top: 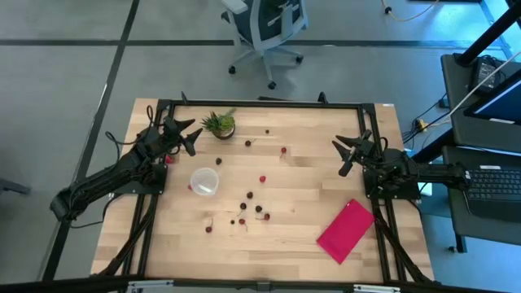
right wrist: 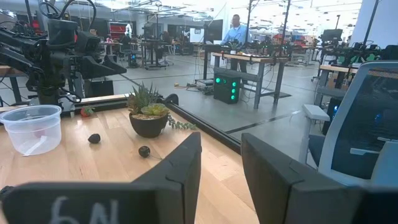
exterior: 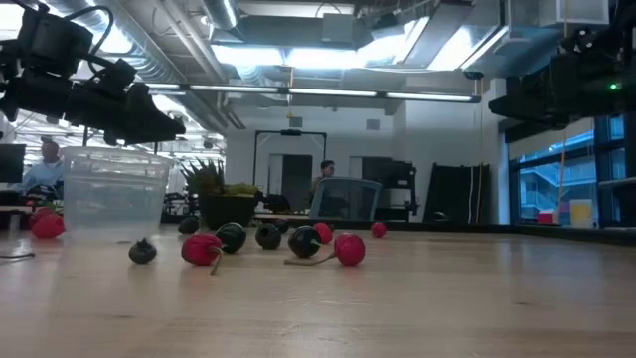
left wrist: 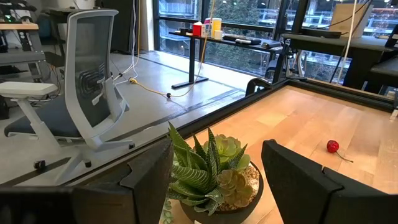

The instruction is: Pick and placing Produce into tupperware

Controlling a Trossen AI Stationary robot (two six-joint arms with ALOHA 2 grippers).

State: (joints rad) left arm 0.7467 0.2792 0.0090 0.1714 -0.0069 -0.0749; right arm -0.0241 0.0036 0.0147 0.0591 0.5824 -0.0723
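Note:
The produce, small bright red and dark maroon berries, lies scattered over the table's middle (top: pixel 248 195), and shows close up in the low view (exterior: pixel 204 247). One red berry (left wrist: pixel 333 146) lies to the right of the plant. The tupperware (top: pixel 204 181), a round translucent cup, stands upright on its base left of the berries; it also shows in the low view (exterior: pixel 114 189) and the right wrist view (right wrist: pixel 31 127). My left gripper (top: pixel 186 134) is open, hovering by the far left, its fingers framing the plant (left wrist: pixel 217 149). My right gripper (top: pixel 346 155) is open above the table's right side (right wrist: pixel 221 143), touching nothing.
A green spiky potted plant (top: pixel 220 124) stands near the far edge, just in front of my left gripper. A flat pink-red rectangular piece (top: pixel 346 230) lies near the right front. A dark frame rail (top: pixel 269 104) runs round the table. An office chair stands beyond the far edge.

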